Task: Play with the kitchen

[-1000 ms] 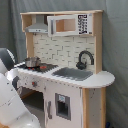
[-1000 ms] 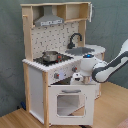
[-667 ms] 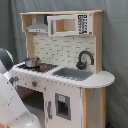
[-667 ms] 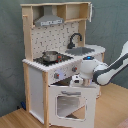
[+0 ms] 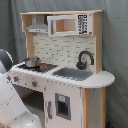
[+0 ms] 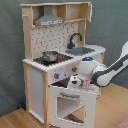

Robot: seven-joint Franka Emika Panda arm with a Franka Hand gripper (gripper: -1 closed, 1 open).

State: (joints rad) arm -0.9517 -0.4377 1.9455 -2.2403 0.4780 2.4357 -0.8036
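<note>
Claw [image 6: 74,83] sits at the kitchen [image 6: 55,60] front, by the top edge of the tilted-out oven door [image 6: 70,102]; jaw gap can't tell. Open floor [image 6: 117,107] on second exterior view's right.

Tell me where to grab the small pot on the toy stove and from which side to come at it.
Grip the pot by its rim, coming straight down from above. It stands upright on the stovetop with its opening facing up, and the space under the hood looks free. The backsplash blocks the rear. The gripper is lower, at the oven door, so it would have to rise first.
</note>
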